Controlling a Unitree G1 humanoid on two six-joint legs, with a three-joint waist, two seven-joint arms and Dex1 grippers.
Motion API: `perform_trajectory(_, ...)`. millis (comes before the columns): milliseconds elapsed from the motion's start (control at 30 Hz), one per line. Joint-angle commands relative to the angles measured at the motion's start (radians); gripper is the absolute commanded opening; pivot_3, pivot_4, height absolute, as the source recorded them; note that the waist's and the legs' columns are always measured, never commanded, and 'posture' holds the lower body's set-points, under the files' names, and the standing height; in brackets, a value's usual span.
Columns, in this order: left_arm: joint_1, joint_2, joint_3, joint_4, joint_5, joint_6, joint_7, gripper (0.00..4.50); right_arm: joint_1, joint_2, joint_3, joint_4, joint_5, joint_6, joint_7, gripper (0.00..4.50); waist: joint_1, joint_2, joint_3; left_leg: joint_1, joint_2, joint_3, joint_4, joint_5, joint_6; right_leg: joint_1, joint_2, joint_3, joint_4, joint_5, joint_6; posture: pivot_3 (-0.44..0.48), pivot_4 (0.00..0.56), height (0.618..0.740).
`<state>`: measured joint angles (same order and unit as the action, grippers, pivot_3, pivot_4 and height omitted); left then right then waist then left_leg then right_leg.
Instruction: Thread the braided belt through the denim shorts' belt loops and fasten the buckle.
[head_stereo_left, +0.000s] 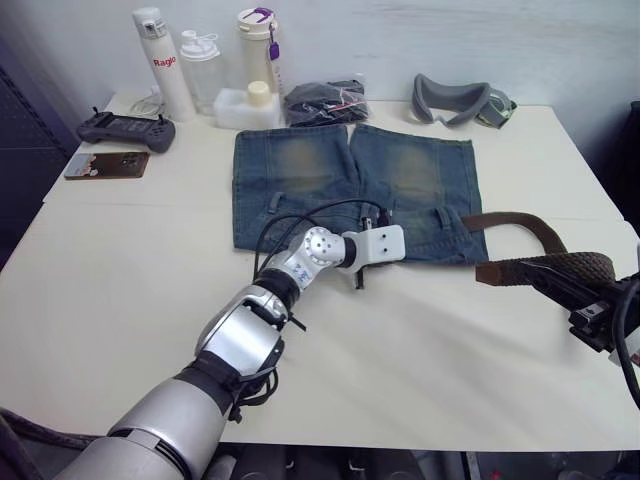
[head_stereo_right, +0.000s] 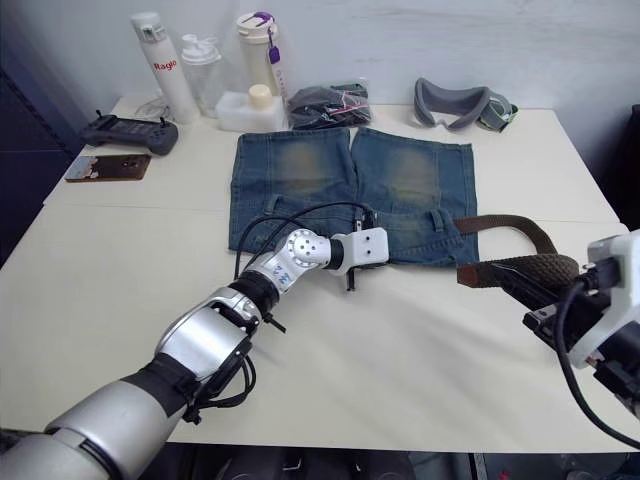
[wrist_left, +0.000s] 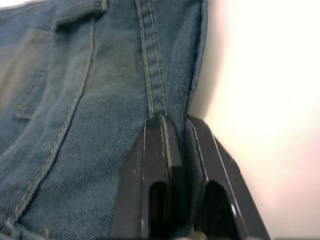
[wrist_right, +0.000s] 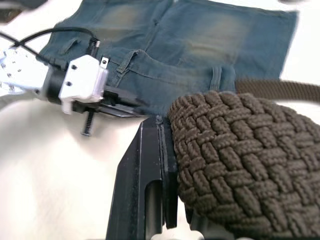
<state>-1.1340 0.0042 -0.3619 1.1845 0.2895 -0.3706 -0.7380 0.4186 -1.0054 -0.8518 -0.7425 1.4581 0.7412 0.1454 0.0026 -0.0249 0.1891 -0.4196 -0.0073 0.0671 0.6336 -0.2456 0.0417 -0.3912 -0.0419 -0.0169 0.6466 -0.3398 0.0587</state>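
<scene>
The denim shorts (head_stereo_left: 350, 190) lie flat mid-table, waistband toward me. My left gripper (wrist_left: 173, 121) sits at the middle of the waistband edge, its two fingers shut with the denim edge pinched between them. The braided belt (head_stereo_left: 545, 268), dark brown and woven, leaves the shorts' right waistband corner, curves over the table and doubles back. My right gripper (head_stereo_left: 565, 290) is shut on the belt near its free end, to the right of the shorts. A belt loop (wrist_right: 216, 78) shows on the waistband near where the belt leaves it. The buckle is out of view.
Along the back stand bottles (head_stereo_left: 205, 70), a dark bundle in clear plastic (head_stereo_left: 325, 102) and a grey headset (head_stereo_left: 455, 100). A game controller (head_stereo_left: 125, 130) and a phone (head_stereo_left: 105, 165) lie back left. The table's front edge (head_stereo_left: 400, 445) is close.
</scene>
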Motion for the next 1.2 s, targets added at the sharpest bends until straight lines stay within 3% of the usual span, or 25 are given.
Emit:
perform_trajectory(33,0.167,0.059,-0.018,-0.266,-0.124,0.085,-0.374,0.02,-0.073,-0.055,-0.006,0.044,0.052,0.020,-0.018,0.00,-0.003,0.003,-0.002,0.000,0.000,0.000,-0.001,0.001,-0.002,0.000,0.000,0.000,0.000,0.000,0.000,0.000,0.150,0.738)
perform_trajectory(167,0.358,0.134,-0.061,-0.685,-0.208,0.338,-0.497,0.02,-0.117,-0.077,0.023,0.064,0.132,0.050,-0.084,0.00,0.004,0.004,-0.002,0.000,0.001,-0.001,-0.002,0.004,-0.007,-0.001,0.000,-0.001,0.000,-0.003,-0.004,0.000,0.150,0.738)
perform_trajectory(300,0.458,0.081,-0.105,-0.919,-0.215,0.639,-0.424,0.02,-0.145,-0.079,0.040,0.107,0.188,0.064,-0.197,0.00,0.020,0.005,-0.003,-0.001,0.001,-0.003,-0.001,0.006,-0.006,0.000,0.000,-0.002,0.001,-0.003,-0.005,0.000,0.150,0.738)
perform_trajectory(533,0.386,-0.130,-0.153,-0.859,-0.165,0.798,-0.228,0.02,-0.138,-0.067,0.021,0.130,0.188,0.085,-0.307,0.00,0.030,0.005,-0.003,-0.002,0.000,-0.005,0.013,0.001,0.009,0.006,0.000,-0.003,0.001,0.001,0.003,0.000,0.150,0.738)
perform_trajectory(767,0.362,-0.198,-0.175,-0.843,-0.186,0.816,-0.189,0.02,-0.117,-0.062,-0.035,0.156,0.188,0.104,-0.394,0.00,0.019,0.006,-0.004,-0.002,0.000,-0.003,0.013,-0.001,0.013,0.010,-0.001,-0.003,-0.007,0.005,0.007,0.000,0.150,0.738)
perform_trajectory(967,0.330,-0.040,-0.065,-0.994,-0.329,0.890,-0.363,2.37,-0.060,-0.065,-0.071,0.225,0.090,0.170,-0.343,0.00,0.021,0.007,-0.004,-0.003,0.000,-0.003,0.012,-0.001,0.012,0.007,0.000,-0.003,-0.004,0.003,0.005,0.000,0.150,0.738)
perform_trajectory(1133,0.269,0.081,0.073,-1.041,-0.432,0.877,-0.428,4.17,-0.065,-0.014,-0.095,0.326,0.290,0.176,-0.317,0.00,0.017,0.007,-0.004,-0.002,0.000,-0.003,0.013,0.000,0.011,0.008,0.000,-0.002,-0.002,0.003,0.004,0.000,0.150,0.738)
perform_trajectory(1200,0.257,0.135,0.110,-1.053,-0.462,0.864,-0.453,4.17,-0.059,-0.004,-0.105,0.380,0.358,0.194,-0.291,0.00,0.019,0.008,-0.004,-0.002,0.000,-0.003,0.013,0.000,0.011,0.008,-0.001,-0.002,-0.002,0.003,0.004,0.000,0.150,0.738)
